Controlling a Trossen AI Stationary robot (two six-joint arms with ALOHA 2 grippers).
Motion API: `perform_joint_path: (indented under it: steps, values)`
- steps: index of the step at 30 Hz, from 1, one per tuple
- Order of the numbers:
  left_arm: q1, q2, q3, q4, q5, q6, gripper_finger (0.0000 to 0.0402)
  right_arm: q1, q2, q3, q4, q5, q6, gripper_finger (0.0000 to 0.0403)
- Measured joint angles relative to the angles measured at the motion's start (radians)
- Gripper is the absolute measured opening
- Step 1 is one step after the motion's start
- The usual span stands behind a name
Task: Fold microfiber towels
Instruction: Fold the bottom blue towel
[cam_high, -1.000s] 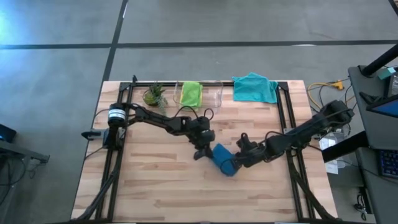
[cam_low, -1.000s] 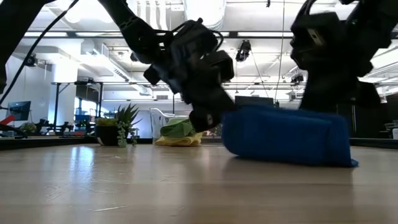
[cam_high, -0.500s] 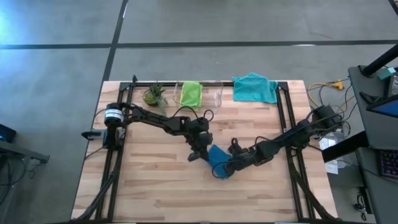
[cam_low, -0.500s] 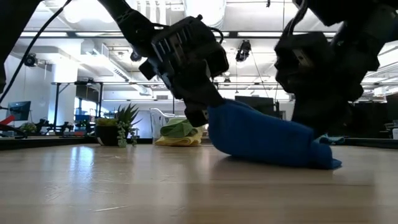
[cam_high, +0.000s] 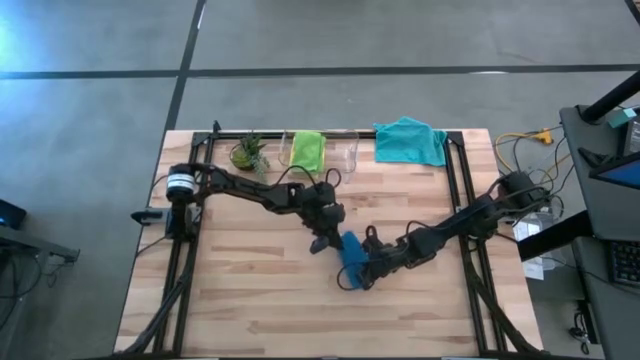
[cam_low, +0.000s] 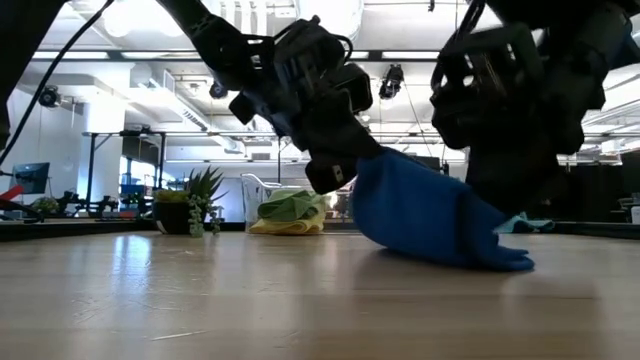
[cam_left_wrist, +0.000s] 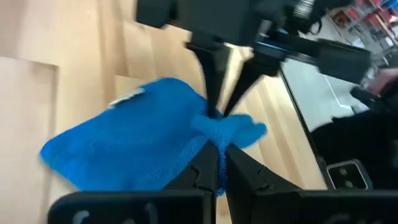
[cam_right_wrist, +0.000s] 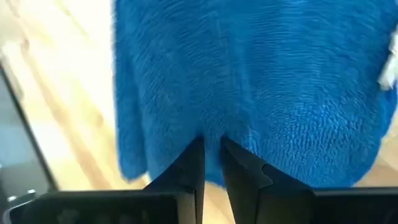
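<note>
Both arms are on the dark blue towel (cam_high: 352, 256) right now, mid-tabletop (cam_high: 250, 310). Your left tool (cam_high: 322, 240) is clenched on the towel's upper edge, and your right tool (cam_high: 362, 277) is pinching the opposite edge, just across the cloth from it. In the low view the towel (cam_low: 425, 215) hangs as a slope from the left tool (cam_low: 330, 172) down to the wood, bunched rather than flat.

Here's the risk: both pinches look thin. In the left wrist view the fingers (cam_left_wrist: 208, 168) catch only a small gathered tuft of the towel (cam_left_wrist: 143, 152); pull the tools apart too briskly and that tuft could slip free, dropping the fold. The right wrist view shows the towel (cam_right_wrist: 261, 87) hanging just beyond the fingers (cam_right_wrist: 193, 165), so you may be holding one layer only, and the fold would come out skewed.

Beyond the left tool, the lime green towel (cam_high: 307, 150) and the teal towel (cam_high: 410, 140) wait, well apart.
</note>
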Motion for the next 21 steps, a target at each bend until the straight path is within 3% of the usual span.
perform_joint_path:
  steps: [4,6,9,11,13,15,18,21]
  values:
    - [0.015,-0.001,0.0,-0.003,0.006,0.002,0.0,0.005,-0.038,0.0,-0.018,0.0,0.027,0.0048]
    - [0.018,-0.001,0.0,-0.044,0.062,0.04,0.0,0.011,-0.067,0.0,-0.023,0.0,0.03,0.0048]
    - [0.008,-0.003,0.001,-0.185,0.157,0.216,0.0,0.025,-0.114,0.002,-0.029,0.014,-0.003,0.0048]
    - [-0.01,-0.005,0.001,-0.337,0.148,0.38,0.0,0.032,-0.143,0.003,-0.03,0.041,-0.04,0.0048]
    - [-0.031,-0.005,0.001,-0.487,0.049,0.557,0.0,0.036,-0.162,0.003,-0.028,0.064,-0.066,0.0048]
    - [-0.057,-0.005,0.001,-0.604,-0.134,0.734,0.0,0.035,-0.173,0.003,-0.031,0.081,-0.092,0.0048]
    - [-0.096,-0.02,0.006,-0.66,-0.395,0.95,0.0,0.03,-0.175,0.003,-0.031,0.087,-0.11,0.0048]
    - [-0.119,-0.048,0.004,-0.657,-0.531,1.061,0.0,0.028,-0.175,0.002,-0.03,0.082,-0.106,0.0048]
